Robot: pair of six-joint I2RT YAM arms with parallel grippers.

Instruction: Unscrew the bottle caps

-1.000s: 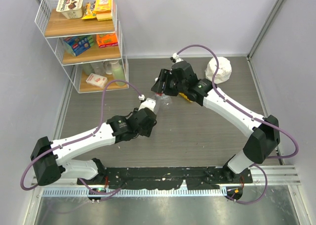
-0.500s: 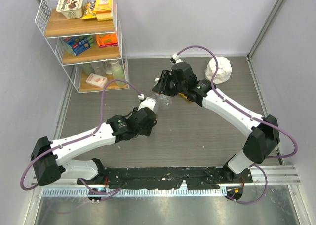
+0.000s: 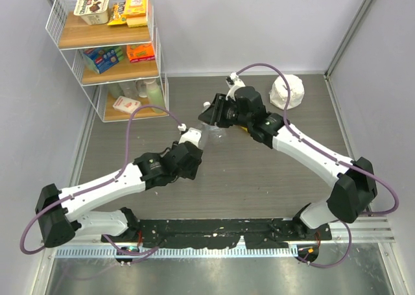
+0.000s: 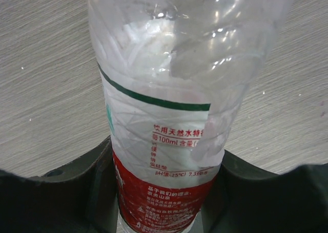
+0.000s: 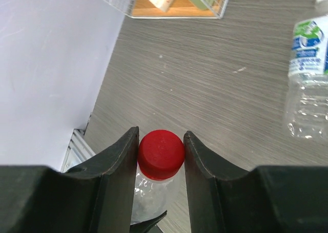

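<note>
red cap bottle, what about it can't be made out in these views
- right wrist view: the fingers hide most of the held bottle below the red cap; the other bottle is cut off by the right edge.
- left wrist view: its neck and cap fall past the top edge.
- top view: the right gripper covers the cap.

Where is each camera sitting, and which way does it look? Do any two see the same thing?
Top external: above and behind the robot, looking down on the table; the left arm and right arm show.
Left wrist: looks along the left gripper at the red-label bottle it clamps; both dark fingers show.
Right wrist: looks along the right gripper at the red cap it pinches; both fingers show.
Shared: both wrist views see one bottle, body and cap.
</note>
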